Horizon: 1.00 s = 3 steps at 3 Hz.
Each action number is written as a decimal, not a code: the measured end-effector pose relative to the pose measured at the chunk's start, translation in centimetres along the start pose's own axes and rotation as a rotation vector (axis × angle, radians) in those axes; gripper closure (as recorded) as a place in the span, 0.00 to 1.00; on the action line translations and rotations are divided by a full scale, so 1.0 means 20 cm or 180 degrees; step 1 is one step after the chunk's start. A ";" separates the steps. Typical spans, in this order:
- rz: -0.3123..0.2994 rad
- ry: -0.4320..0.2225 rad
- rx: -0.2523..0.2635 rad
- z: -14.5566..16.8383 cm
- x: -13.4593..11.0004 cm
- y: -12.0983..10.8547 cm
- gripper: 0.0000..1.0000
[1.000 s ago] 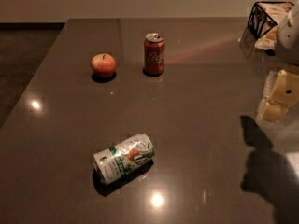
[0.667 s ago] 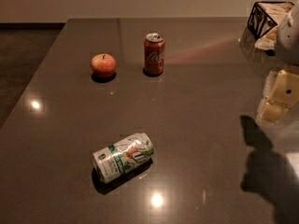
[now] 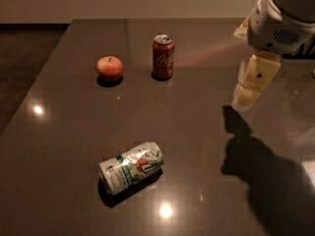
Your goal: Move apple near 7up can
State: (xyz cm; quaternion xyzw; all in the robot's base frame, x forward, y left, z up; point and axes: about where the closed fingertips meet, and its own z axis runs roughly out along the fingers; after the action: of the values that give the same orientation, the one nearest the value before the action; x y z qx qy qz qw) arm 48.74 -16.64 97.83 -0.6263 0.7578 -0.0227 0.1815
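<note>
Our end effector [image 3: 246, 96] hangs at the right side of the view, cream-coloured, pointing down and tilted slightly leftward. Above it, our white arm housing [image 3: 283, 18] fills the upper right corner.

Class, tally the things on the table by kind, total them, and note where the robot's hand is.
Cans: 2 (upright red cola can; 7up can lying on its side)
Apples: 1 (apple)
Baskets: 1 (black wire basket)
Total: 4
Hand: above the table, right side
</note>
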 end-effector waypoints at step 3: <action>0.0038 -0.0478 -0.0240 0.35 -0.60 -0.25 0.00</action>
State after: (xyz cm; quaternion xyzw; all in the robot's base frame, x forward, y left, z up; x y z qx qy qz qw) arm 57.31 -4.86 95.66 -0.6282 0.7460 0.0539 0.2143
